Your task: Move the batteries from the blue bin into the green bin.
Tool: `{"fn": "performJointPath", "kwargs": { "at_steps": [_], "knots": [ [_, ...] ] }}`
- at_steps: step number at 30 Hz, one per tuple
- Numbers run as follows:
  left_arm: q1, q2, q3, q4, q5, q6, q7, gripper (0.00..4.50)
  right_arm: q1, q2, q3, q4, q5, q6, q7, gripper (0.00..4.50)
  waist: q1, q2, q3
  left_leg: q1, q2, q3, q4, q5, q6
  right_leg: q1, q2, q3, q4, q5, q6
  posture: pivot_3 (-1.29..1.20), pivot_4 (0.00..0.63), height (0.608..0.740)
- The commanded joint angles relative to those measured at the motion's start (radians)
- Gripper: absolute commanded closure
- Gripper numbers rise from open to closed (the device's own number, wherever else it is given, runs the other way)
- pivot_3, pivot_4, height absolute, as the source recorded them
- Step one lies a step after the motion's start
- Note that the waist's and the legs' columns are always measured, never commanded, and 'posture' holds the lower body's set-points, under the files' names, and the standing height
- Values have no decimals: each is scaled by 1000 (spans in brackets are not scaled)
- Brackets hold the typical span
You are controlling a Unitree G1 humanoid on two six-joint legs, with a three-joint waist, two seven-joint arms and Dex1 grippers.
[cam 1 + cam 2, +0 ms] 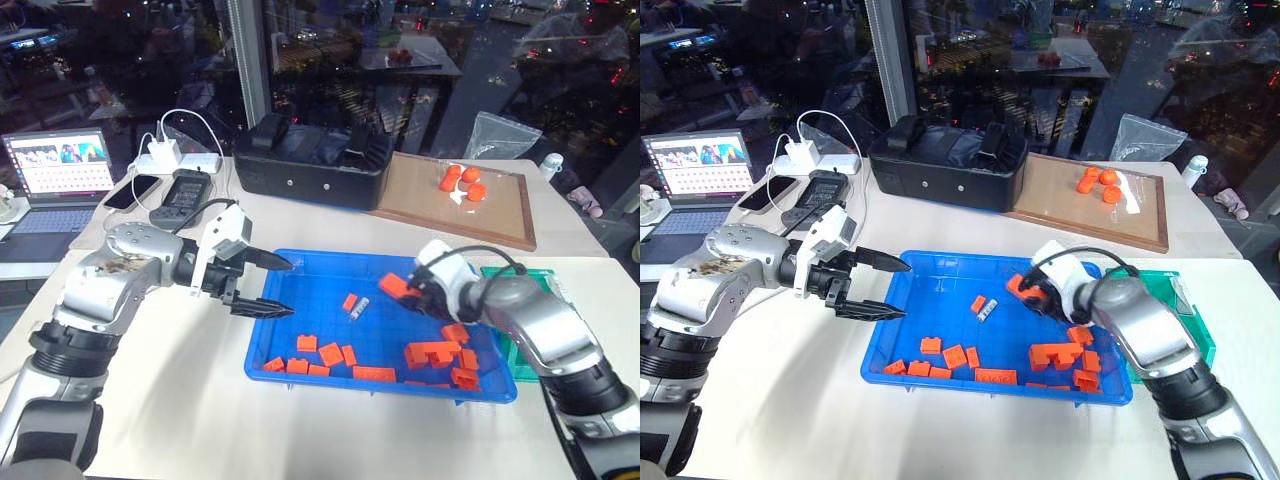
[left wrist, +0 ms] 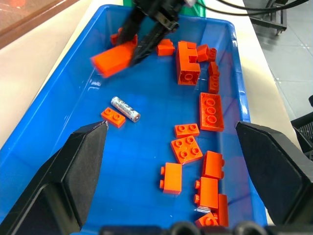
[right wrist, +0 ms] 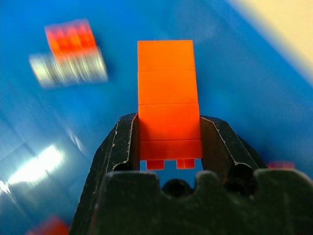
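Pinching a smooth orange plastic brick between its black fingers, the right gripper hangs above the glossy blue bin. Spread wide and empty, the left gripper hovers at the bin's left rim. One silver battery lies mid-bin; the green bin adjoins its right edge.

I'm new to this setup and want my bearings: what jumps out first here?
The blue bin at the table's centre, strewn with orange bricks, draws the eye. Over its right half the right tool grips an orange brick, while a lone battery lies mid-bin. The left tool hangs open at the bin's left rim.
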Motion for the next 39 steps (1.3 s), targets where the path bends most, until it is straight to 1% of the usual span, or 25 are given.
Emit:
{"fn": "performJointPath", "kwargs": {
  "at_steps": [1, 2, 3, 6, 11, 13, 17, 23, 28, 29, 31, 34, 35, 37, 39],
  "knots": [
    [-33, -3, 3, 2, 4, -26, -13, 0, -28, -2, -50, -32, 6, -8, -2, 1782, -6, 0, 0, 0, 0, 0, 0, 0, 0, 0, 0, 1, 0, 0, 0, 0, 150, 738],
    [-35, -4, 1, 5, 6, -28, -16, 0, -35, 8, -58, -35, 11, -6, -4, 1427, -8, 0, 0, 1, 0, -1, 0, 0, 0, 0, 1, 1, 0, 0, 0, 0, 150, 738],
    [-36, -5, -1, 9, 8, -31, -18, 0, -42, 16, -56, -37, 10, -15, -5, 1164, -8, 0, 0, 1, 0, -2, 0, 0, 0, 0, 1, 1, 0, 0, 0, 0, 150, 738],
    [-41, -8, -4, 18, 10, -35, -21, 0, -62, 44, -39, -37, -11, -57, -21, 60, -6, 0, 0, 1, 0, -2, 0, 0, 0, 0, 1, 1, 1, 0, 0, 0, 150, 738],
    [-43, -8, -4, 19, 11, -33, -23, 0, -88, 181, -31, -13, 30, -23, -42, 60, -3, 0, 0, 1, 0, -1, 0, 0, 0, 0, 1, 1, 0, 0, 0, 0, 150, 738],
    [-33, -2, 2, 7, 6, -24, -20, 0, -81, 215, 0, 3, 21, -35, -46, 60, -1, 0, 0, 1, 0, -1, 0, 0, 0, 0, 1, 1, 0, 0, 0, 0, 150, 738],
    [-14, 14, 16, -14, 0, -13, -12, 0, -86, 275, 15, 34, 17, -42, -61, 60, -2, 0, 0, 0, 0, -1, 0, 0, 0, 0, 1, 1, 0, 0, 0, 0, 150, 738],
    [-3, 26, 20, -26, 1, -11, -4, 0, -87, 304, 42, 99, -11, -71, -71, 60, -2, 0, 0, 0, 0, 0, 0, 0, 0, 0, 1, 1, 1, 0, 0, 0, 150, 738],
    [-6, 17, 18, -6, 14, -16, 20, 0, -68, 328, 60, 185, -45, -149, -77, 60, -3, 0, 0, 1, 0, 0, 0, 0, 0, 0, 1, 0, 1, 0, 0, 0, 150, 738],
    [-4, 18, 16, -4, 17, -18, 22, 0, -61, 336, 54, 194, -49, -167, -82, 456, -3, 0, 0, 1, 0, 0, 0, 0, 0, 0, 1, 0, 1, 0, 0, 0, 150, 738],
    [0, 21, 14, -4, 18, -20, 24, 0, -55, 343, 48, 205, -53, -192, -82, 746, -4, 0, 0, 1, 0, 0, 0, 0, 0, 0, 1, 0, 1, 0, 0, 0, 150, 738],
    [6, 24, 16, -8, 20, -21, 22, 0, -51, 329, 54, 183, -57, -221, -63, 1863, -3, 0, 0, 1, 0, 0, 0, 0, 0, 0, 1, 0, 1, 0, 0, 0, 150, 738],
    [6, 23, 16, -6, 22, -22, 22, 0, -51, 314, 53, 164, -57, -219, -53, 2029, -3, 0, 0, 1, 0, 0, 0, 0, 0, 0, 1, 0, 1, 0, 0, 0, 150, 738],
    [4, 21, 15, -4, 24, -23, 22, 0, -54, 291, 33, 130, -47, -201, -40, 2031, -1, 0, 0, 1, 0, 0, 0, 0, 0, 0, 1, 0, 1, 0, 0, 0, 150, 738],
    [-4, 11, 14, 3, 22, -25, 22, 0, -64, 258, -13, 88, -27, -181, -28, 2031, -1, 0, 0, 1, 0, 0, 0, 0, 0, 0, 1, 0, 1, 0, 0, 0, 150, 738]
  ]
}}
